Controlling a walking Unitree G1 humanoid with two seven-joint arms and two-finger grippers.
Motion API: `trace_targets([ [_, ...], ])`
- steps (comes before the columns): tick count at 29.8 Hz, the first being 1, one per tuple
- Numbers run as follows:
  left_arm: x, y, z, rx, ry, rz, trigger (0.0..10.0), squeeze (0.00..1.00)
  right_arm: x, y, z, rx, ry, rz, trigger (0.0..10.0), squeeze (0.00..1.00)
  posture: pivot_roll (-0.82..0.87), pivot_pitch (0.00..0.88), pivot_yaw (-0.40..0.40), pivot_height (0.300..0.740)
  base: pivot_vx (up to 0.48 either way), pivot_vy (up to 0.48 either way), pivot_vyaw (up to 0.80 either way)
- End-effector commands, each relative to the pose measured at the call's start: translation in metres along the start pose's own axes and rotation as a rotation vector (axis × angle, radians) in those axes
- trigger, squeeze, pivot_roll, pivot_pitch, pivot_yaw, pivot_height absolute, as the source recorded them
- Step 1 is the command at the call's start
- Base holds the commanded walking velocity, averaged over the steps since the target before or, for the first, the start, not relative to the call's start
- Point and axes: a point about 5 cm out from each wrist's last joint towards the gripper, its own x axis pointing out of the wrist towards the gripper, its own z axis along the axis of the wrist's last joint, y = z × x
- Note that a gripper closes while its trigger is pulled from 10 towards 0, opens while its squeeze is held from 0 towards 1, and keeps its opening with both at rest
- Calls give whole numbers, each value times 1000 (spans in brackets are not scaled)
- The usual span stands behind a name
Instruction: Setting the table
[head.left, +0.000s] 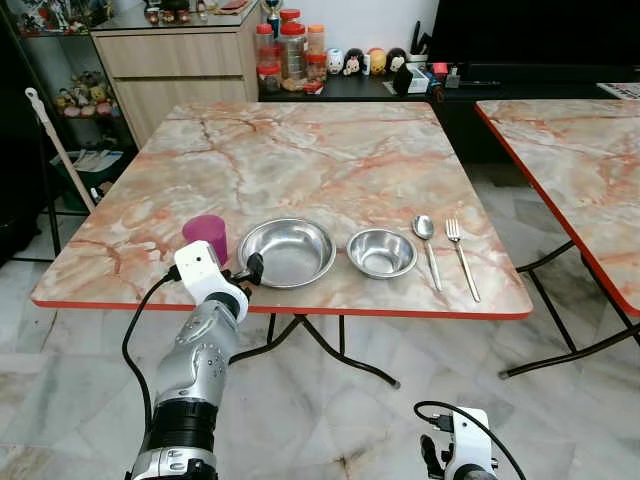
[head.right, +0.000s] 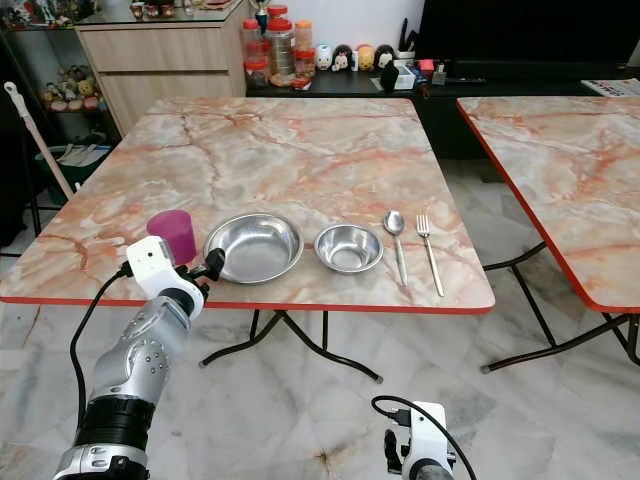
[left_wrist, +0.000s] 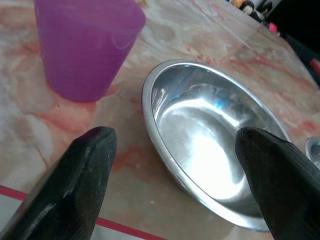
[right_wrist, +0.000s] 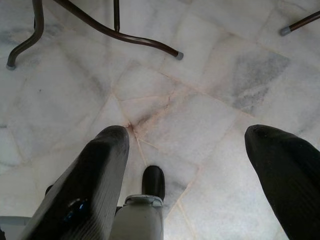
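Left gripper (left_wrist: 175, 165) hovers with fingers spread wide at the marble table's (head.left: 330, 150) near edge, over the rim of the large steel bowl (head.left: 287, 251) beside the purple plastic cup (head.left: 206, 237). Advisable: straddle the rim squarely before closing. Right gripper (right_wrist: 200, 165), also spread, hangs idle.

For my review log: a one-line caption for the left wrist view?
Open left end effector hovering at the table edge, facing large steel bowl beside purple cup.
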Motion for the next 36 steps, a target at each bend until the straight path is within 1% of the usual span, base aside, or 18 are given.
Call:
trace_targets([
  [1, -1, -3, 4, 36, -17, -13, 10000, 0, 0, -1, 0, 18, -10, -9, 10000, 0, 124, 0, 18, 740, 0, 0, 0],
  [4, -3, 4, -3, 34, 5, 10, 10000, 0, 0, 0, 0, 17, -9, -7, 10000, 0, 129, 0, 18, 740, 0, 0, 0],
  [7, -4, 5, -4, 23, 1, 11, 10000, 0, 0, 0, 0, 16, -9, -4, 10000, 0, 130, 0, 18, 740, 0, 0, 0],
  [8, -4, 4, -3, 15, -4, 9, 3922, 0, 0, 0, 0, 16, -9, -4, 10000, 0, 130, 0, 18, 740, 0, 0, 0],
  [9, -4, 3, -2, 15, -9, 0, 0, 0, 0, 1, 0, 16, -8, -2, 10000, 0, 130, 0, 18, 740, 0, 0, 0],
  [11, -4, 2, -2, 22, -9, -3, 0, 0, 0, 1, 0, 17, -8, -1, 10000, 0, 130, 0, 18, 740, 0, 0, 0],
  [12, -4, 1, -1, 24, -14, -10, 2941, 0, 0, 2, 0, 16, -8, 0, 10000, 0, 130, 0, 18, 740, 0, 0, 0],
  [13, -4, 0, 0, 26, -20, -17, 10000, 0, 0, 2, 0, 16, -8, 1, 10000, 0, 130, 0, 18, 740, 0, 0, 0],
  [24, -4, -2, 0, 39, -24, -22, 10000, 0, 0, 3, 1, 14, -10, 5, 10000, 0, 134, 0, 16, 740, 0, 0, 0],
  [26, -4, -1, 0, 69, -25, -22, 10000, 0, 0, 3, 1, 13, -11, 7, 10000, 0, 135, 0, 15, 740, 0, 0, 0],
  [28, -4, 1, 0, 27, -29, -9, 10000, 0, 0, 3, 1, 13, -10, 7, 10000, 0, 134, 0, 15, 740, 0, 0, 0],
  [29, -4, 3, 0, 19, -26, 5, 10000, 0, 0, 3, 1, 16, -9, 6, 10000, 0, 133, 0, 15, 740, 0, 0, 0],
  [32, -4, 3, -2, 29, -19, 4, 10000, 0, 0, 5, -2, 1, 22, 15, 10000, 0, 133, 0, 14, 740, 0, 0, 0],
  [35, -4, 3, -2, 29, -17, 3, 10000, 0, 0, 6, -3, 4, 25, 14, 10000, 0, 133, 0, 13, 718, 0, 0, -406],
  [36, -4, 3, -3, 29, -17, 4, 10000, 0, 0, 6, -1, 1, 11, 23, 10000, 0, 134, 0, 13, 714, 0, 0, 0],
])
